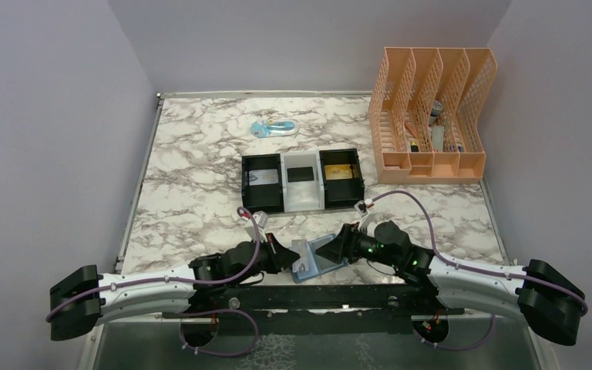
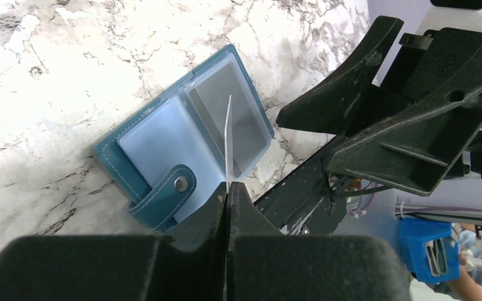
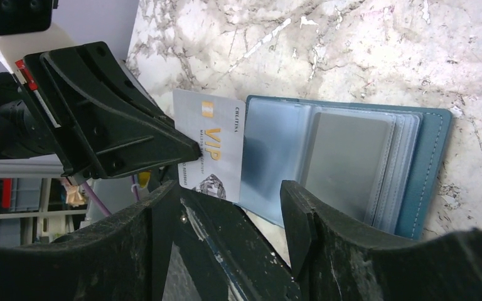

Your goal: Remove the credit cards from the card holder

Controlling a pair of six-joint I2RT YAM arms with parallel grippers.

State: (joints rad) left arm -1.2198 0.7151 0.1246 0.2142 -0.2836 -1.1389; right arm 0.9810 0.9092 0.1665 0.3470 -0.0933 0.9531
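- The card holder lies open and flat on the counter, between the two arms. Its teal cover is down, its pale plastic sleeves face up, and its snap strap is on the side nearest the left arm.
- One corner of it sits right at the counter's near edge, just beside the dark rail.
- A white VIP card stands on edge over the sleeves. Most of it is over the holder's leaf on the left arm's side.
- The left fingers are clenched flat on that card's outer edge.
- The right fingers are released and spread apart. They hang over the holder's right side, grasping nothing, with their tips close to the left pair.
- Beyond the holder, a strip of bare marble runs up to the black-and-white tray, which has a card in each of its three compartments.
- An orange file rack stands against the far right wall, and a small blue object lies far centre.
- A wide stretch of marble lies open on the counter's left side.
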